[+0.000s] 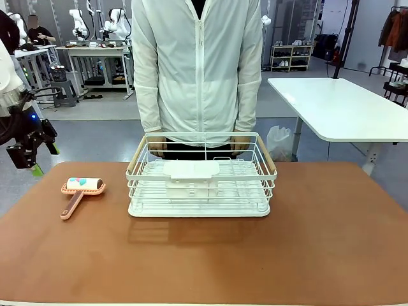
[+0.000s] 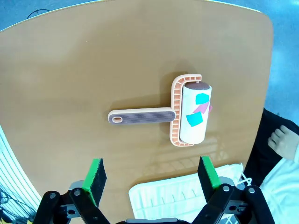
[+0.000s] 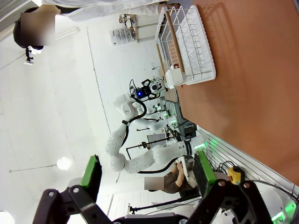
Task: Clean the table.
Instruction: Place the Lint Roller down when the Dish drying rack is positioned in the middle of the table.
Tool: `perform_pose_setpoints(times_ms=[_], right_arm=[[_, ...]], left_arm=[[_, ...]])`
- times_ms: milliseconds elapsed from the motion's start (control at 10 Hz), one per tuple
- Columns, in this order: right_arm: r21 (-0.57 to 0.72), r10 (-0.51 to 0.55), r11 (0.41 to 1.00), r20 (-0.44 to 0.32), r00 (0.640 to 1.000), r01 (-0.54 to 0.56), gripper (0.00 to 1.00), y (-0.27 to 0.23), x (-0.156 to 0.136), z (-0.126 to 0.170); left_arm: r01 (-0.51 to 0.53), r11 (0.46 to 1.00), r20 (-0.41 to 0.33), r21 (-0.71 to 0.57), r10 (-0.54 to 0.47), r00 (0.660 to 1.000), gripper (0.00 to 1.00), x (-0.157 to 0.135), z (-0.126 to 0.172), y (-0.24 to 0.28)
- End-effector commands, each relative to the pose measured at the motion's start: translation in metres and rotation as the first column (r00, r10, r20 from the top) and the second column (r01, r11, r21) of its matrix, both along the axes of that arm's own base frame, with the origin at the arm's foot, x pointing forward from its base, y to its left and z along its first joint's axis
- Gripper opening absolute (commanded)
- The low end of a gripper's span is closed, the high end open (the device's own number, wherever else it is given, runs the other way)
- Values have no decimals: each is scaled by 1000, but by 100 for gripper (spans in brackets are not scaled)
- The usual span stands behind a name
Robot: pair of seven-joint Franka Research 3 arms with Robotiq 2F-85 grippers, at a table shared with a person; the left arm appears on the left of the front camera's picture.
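The reddish-brown table carries a pink-handled lint roller near its left end, lying flat with bits of coloured paper stuck to its white roll. My left gripper hangs open above the table's left edge, apart from the roller. From the left wrist, the lint roller lies on the table beyond the spread green fingertips, with nothing between them. My right gripper is open and empty, raised off the table.
A white wire dish rack stands mid-table with a white tray inside. A person in a white jacket stands at the far side, with a hand at the rack's far rim. A white table stands back right.
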State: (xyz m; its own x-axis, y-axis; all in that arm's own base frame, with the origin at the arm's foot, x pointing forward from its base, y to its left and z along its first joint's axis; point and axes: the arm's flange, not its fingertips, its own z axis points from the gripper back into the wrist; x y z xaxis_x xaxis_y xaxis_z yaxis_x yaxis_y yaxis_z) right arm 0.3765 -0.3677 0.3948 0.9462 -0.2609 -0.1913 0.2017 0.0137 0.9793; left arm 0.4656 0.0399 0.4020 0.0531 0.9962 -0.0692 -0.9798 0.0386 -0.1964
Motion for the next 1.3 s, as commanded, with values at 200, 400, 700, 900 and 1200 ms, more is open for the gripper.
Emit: perform_pose_setpoints(times_ms=[200, 400, 700, 900, 1200], right_arm=[[-9, -2, 1000, -13, 1000, 2, 100, 2, -2, 3], [-9, -2, 1000, -13, 1000, 2, 100, 2, -2, 3], [-9, -2, 1000, -13, 1000, 2, 100, 2, -2, 3], [-9, -2, 1000, -13, 1000, 2, 100, 2, -2, 3], [-9, -2, 1000, -13, 1000, 2, 100, 2, -2, 3]], left_arm=[[5, 1000, 1, 4, -5, 1000, 100, -3, -2, 0], [5, 1000, 1, 4, -5, 1000, 100, -3, -2, 0], [5, 1000, 1, 4, -5, 1000, 100, -3, -2, 0], [5, 1000, 1, 4, -5, 1000, 100, -3, -2, 0], [5, 1000, 1, 4, -5, 1000, 100, -3, -2, 0]])
